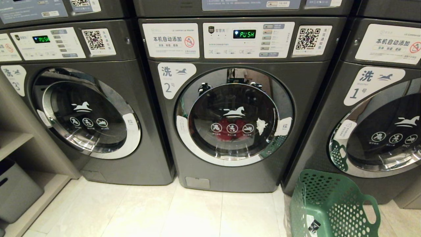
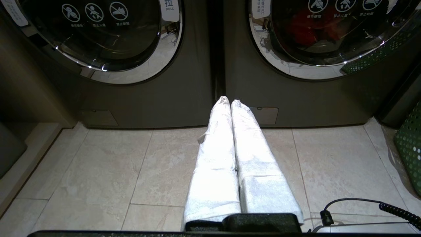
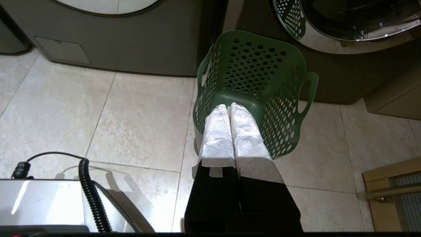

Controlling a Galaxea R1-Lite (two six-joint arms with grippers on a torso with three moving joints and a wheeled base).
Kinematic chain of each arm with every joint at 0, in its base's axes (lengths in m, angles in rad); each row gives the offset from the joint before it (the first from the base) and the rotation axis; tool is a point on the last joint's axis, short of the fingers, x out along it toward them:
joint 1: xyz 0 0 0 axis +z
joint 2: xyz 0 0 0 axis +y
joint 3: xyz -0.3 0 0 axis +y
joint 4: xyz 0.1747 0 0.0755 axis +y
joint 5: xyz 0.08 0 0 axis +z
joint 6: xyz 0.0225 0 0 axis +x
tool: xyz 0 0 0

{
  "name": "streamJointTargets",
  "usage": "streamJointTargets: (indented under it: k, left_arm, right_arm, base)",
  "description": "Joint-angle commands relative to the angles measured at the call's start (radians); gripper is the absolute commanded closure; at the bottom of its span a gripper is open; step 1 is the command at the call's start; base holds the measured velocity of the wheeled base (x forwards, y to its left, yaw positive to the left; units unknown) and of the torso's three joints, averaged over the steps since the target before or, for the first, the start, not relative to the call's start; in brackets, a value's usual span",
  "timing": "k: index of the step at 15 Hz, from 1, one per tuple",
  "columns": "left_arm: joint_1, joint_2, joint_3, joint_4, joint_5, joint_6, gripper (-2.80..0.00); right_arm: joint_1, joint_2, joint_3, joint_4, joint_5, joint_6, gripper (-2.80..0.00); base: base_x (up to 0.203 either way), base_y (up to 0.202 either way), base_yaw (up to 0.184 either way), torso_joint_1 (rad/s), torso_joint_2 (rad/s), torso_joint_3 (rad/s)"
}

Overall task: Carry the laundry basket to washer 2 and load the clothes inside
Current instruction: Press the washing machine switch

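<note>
Washer 2 (image 1: 230, 171) stands straight ahead with its round glass door closed. Behind the glass lie the clothes (image 1: 227, 128), red cloth plus a white piece (image 1: 261, 126); the red also shows in the left wrist view (image 2: 304, 28). The green laundry basket (image 1: 332, 204) sits on the floor at the lower right, before washer 1, and a small white-and-black thing shows inside (image 3: 253, 65). My left gripper (image 2: 230, 100) hovers shut over the floor, pointing at the gap between washers 3 and 2. My right gripper (image 3: 229, 106) is shut, empty, over the basket's near wall.
Washer 3 (image 1: 98, 164) stands on the left and washer 1 (image 1: 378, 138) on the right, both closed. A shelf unit with a grey bin (image 1: 16, 191) lines the far left. Pale floor tiles (image 1: 164, 214) lie before the machines. A wooden frame (image 3: 391, 194) is beside the basket.
</note>
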Motion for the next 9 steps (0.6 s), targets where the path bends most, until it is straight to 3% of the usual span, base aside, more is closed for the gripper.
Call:
streamJointTargets:
  k: [1, 9]
  left_arm:
    - [0.0, 0.001, 0.0, 0.0, 0.0, -0.001, 0.0]
    - [0.0, 0.001, 0.0, -0.001, 0.0, -0.002, 0.0]
  right_arm:
    - [0.0, 0.002, 0.0, 0.001, 0.0, -0.001, 0.0]
    - [0.0, 0.002, 0.0, 0.0, 0.0, -0.001, 0.0]
  base:
    - [0.0, 0.0, 0.0, 0.0, 0.0, 0.0]
    - [0.008, 0.0, 0.0, 0.0, 0.0, 0.0]
